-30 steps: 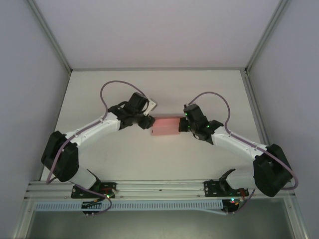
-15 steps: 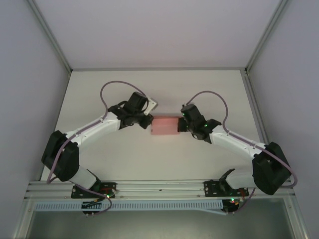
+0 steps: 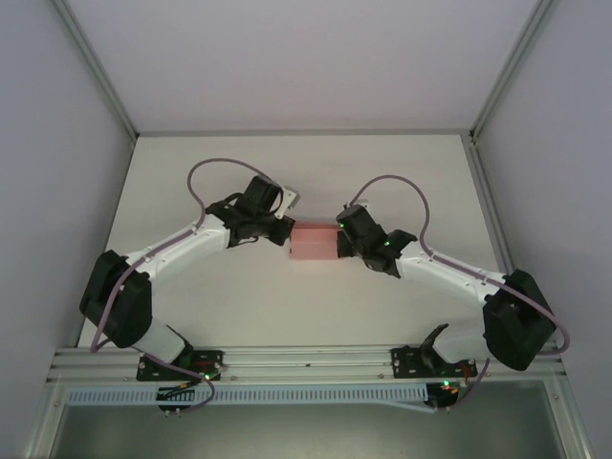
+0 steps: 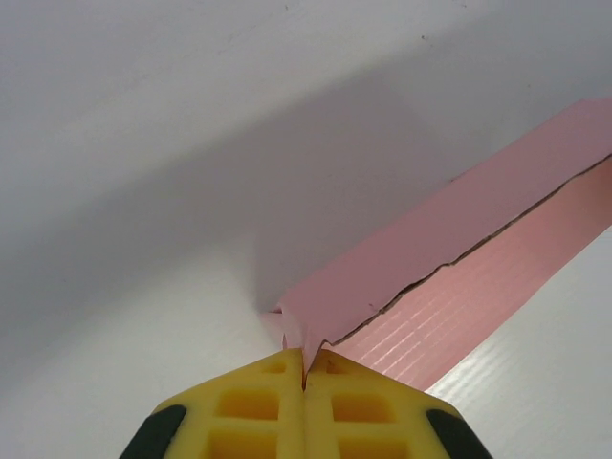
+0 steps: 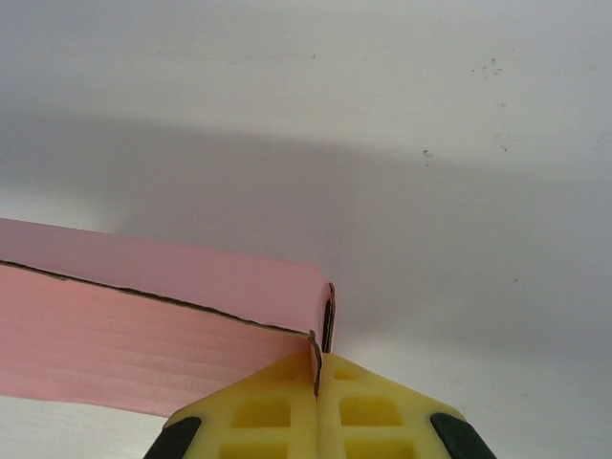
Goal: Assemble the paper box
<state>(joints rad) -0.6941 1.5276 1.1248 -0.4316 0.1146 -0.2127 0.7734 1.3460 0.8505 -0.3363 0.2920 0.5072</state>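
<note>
The paper box (image 3: 314,243) is a small flat pink card rectangle lying mid-table between the two arms. My left gripper (image 3: 285,232) is at its left end. In the left wrist view the yellow fingers (image 4: 263,406) are pressed together on a pinched bit of pink card at the paper box (image 4: 449,258) corner, left gripper (image 4: 306,361) shut. My right gripper (image 3: 342,239) is at the right end. There the yellow fingers (image 5: 368,406) clamp the end flap edge of the paper box (image 5: 143,325), right gripper (image 5: 317,365) shut.
The white table (image 3: 306,172) is walled on the left, right and back by grey panels. An aluminium rail (image 3: 306,361) runs along the near edge by the arm bases. Purple cables (image 3: 215,167) loop above both wrists.
The left jaws have closed onto the box's left corner. The right gripper has slid a little left with the box end; the box looks shorter.
</note>
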